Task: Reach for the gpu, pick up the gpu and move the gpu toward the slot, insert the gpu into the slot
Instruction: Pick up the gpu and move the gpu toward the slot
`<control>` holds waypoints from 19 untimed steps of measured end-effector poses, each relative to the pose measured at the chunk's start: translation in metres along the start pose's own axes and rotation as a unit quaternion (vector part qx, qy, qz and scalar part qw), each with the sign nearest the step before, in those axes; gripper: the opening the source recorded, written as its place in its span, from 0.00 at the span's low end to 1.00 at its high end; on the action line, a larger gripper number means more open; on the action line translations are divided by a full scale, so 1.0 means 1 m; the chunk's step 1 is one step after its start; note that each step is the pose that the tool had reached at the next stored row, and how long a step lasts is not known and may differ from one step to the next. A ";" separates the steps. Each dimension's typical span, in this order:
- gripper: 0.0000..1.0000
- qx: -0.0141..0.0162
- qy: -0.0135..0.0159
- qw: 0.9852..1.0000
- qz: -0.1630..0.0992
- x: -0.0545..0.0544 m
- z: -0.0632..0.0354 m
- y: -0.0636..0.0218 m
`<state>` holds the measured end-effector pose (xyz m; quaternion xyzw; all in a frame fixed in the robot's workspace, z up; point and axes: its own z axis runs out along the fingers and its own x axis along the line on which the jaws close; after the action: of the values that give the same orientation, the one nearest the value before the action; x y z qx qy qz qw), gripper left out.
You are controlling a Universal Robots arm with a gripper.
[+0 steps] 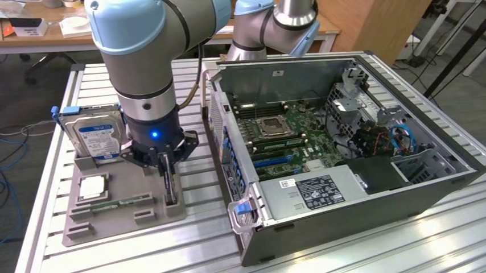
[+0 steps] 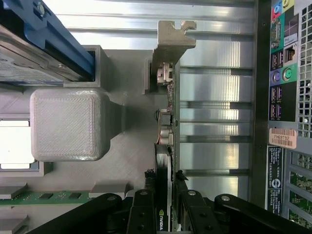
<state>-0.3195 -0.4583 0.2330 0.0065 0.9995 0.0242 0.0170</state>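
The gpu (image 1: 172, 193) stands on edge in a groove of the grey holder tray (image 1: 114, 224), to the exterior view's left of the open computer case (image 1: 357, 187). My gripper (image 1: 168, 170) points straight down over it. In the wrist view the gpu (image 2: 165, 126) runs away from the gripper (image 2: 164, 174) to its silver bracket (image 2: 171, 39). The black fingers (image 2: 148, 195) press on both faces of the card's near end, shut on it. The card still sits low in the tray. Blue slots (image 1: 274, 161) lie on the motherboard inside the case.
On the same tray stand a blue-labelled hard drive (image 1: 95, 136), a square processor (image 1: 91, 186) and a narrow green memory stick (image 1: 122, 203). The case's rear wall (image 1: 227, 148) rises close beside the tray. A second arm (image 1: 274, 23) stands behind the case.
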 end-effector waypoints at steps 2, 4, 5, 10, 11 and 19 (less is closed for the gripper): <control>0.26 0.000 0.000 1.000 0.000 0.000 -0.0022 0.0001; 0.26 0.000 0.000 1.000 0.000 0.000 -0.0055 0.0003; 0.26 0.000 0.000 1.000 0.000 0.000 -0.0072 0.0004; 0.26 0.000 0.000 1.000 0.000 -0.001 -0.0153 0.0008; 0.26 0.000 0.000 1.000 0.000 -0.001 -0.0167 0.0008; 0.26 0.000 0.000 1.000 0.000 -0.001 -0.0304 0.0015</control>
<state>-0.3195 -0.4583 0.2635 0.0065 0.9995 0.0241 0.0169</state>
